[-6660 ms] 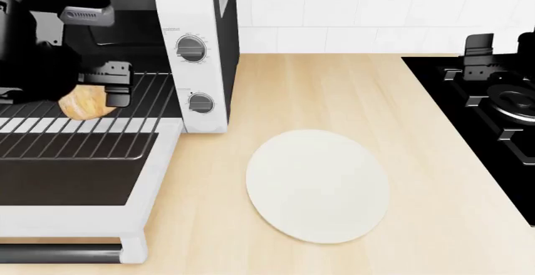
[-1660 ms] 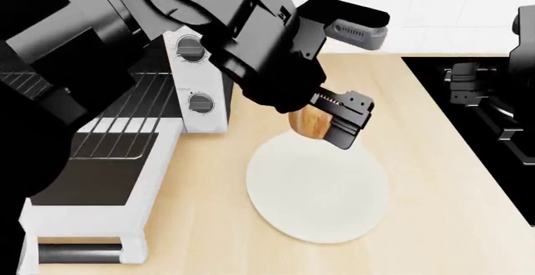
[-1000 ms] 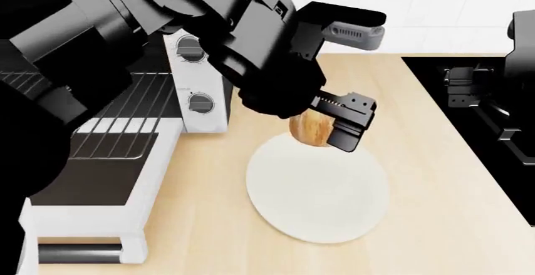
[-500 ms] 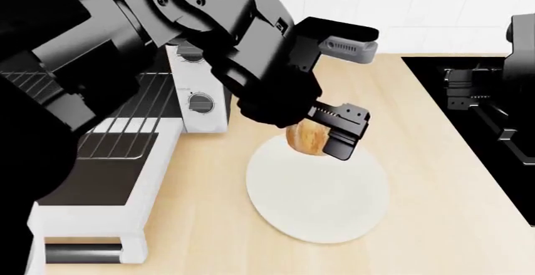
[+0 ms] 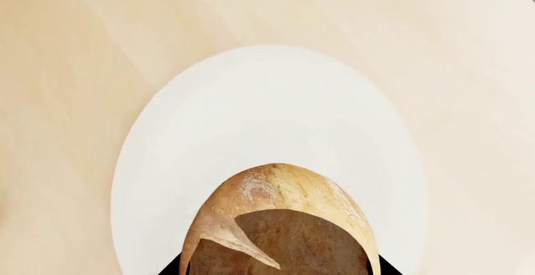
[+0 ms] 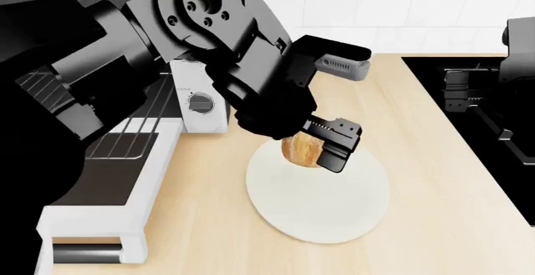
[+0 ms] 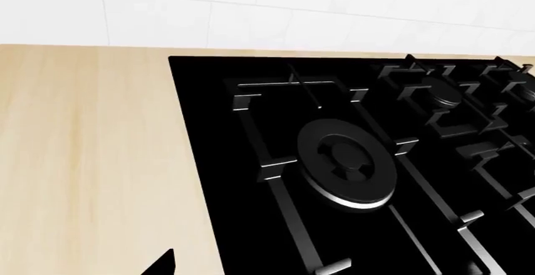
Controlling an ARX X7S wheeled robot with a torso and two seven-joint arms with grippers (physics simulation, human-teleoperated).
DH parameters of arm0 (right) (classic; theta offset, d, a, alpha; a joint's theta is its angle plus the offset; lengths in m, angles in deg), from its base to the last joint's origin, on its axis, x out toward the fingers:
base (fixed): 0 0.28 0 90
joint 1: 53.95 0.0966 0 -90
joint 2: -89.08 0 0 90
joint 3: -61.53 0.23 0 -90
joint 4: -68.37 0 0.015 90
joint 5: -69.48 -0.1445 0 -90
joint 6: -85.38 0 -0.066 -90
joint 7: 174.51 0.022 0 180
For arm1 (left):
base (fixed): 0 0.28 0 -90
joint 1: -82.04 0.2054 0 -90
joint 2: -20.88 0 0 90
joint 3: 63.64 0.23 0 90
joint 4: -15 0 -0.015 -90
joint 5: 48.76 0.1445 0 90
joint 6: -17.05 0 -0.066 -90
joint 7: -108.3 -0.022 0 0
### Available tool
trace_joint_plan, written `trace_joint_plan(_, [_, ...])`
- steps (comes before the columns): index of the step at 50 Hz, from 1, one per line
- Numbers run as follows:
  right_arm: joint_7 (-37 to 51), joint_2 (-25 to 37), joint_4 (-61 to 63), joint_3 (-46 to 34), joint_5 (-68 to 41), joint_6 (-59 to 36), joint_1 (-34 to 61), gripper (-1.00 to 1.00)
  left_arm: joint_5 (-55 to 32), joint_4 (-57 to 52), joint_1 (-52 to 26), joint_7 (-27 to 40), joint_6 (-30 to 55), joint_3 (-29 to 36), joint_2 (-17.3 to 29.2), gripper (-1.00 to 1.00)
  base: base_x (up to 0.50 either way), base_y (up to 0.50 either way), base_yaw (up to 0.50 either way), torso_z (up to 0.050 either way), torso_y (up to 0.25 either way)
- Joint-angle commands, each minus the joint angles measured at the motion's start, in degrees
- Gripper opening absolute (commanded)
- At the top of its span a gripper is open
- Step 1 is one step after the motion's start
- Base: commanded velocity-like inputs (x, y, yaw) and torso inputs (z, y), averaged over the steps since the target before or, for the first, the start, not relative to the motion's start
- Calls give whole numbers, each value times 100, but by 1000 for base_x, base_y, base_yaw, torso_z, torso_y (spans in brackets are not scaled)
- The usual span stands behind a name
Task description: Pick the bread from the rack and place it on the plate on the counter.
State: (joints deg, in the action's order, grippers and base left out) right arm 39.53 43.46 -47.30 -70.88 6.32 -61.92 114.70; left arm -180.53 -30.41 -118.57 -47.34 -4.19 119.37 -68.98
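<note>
My left gripper [image 6: 316, 150] is shut on the bread [image 6: 301, 150], a small golden-brown roll, and holds it just above the far part of the off-white plate [image 6: 334, 206] on the beige counter [image 6: 209, 225]. In the left wrist view the bread [image 5: 280, 225] fills the near edge, with the plate [image 5: 267, 112] right under it. The rack [image 6: 125, 128] of the white-and-black toaster oven is largely hidden by my left arm. My right gripper [image 6: 477, 90] is over the black stove top at the right edge; its jaws are not clearly shown.
The toaster oven [image 6: 197, 103] with its open door [image 6: 92, 206] stands at the left. The black stove top [image 6: 493, 137] with burner grates [image 7: 342, 156] fills the right. White tiled wall [image 6: 384, 12] runs along the back.
My left gripper carried the bread from the rack across to the plate. Over the last second it has moved down and slightly left, closer to the plate.
</note>
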Motion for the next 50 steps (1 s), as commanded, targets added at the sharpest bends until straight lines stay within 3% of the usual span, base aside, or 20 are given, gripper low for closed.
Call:
trace_joint_plan(1, [-11, -10, -11, -3, 6, 28, -30, 100, -24, 2, -6, 44, 7, 10, -4, -100, 0, 0, 0, 0, 0])
trace_joint_plan(3, [-19, -12, -16, -6, 10, 29, -27, 100, -13, -12, -9, 48, 2, 8, -3, -100, 0, 0, 0, 0, 0])
trace_joint_plan(4, [-13, -9, -18, -2, 5, 21, -20, 100, 9, -37, -14, 48, 8, 13, -1, 100, 0, 0, 3, 0, 0])
trace_joint_plan(21, [1, -33, 8, -7, 1, -21, 37, 100, -7, 22, -522, -4, -52, -192, 111, 100, 0, 0, 0, 0, 0])
trace_joint_plan(30, [86, 14, 251, 98, -152, -160, 176, 100, -67, 60, -1231, -12, -81, -469, 316, 100, 0, 0, 0, 0, 0])
trace_joint_plan(50, [359, 83, 787, 304, -490, -540, 549, 100, -444, -415, -1826, 461, -55, -756, 777, 100, 0, 0, 0, 0, 0])
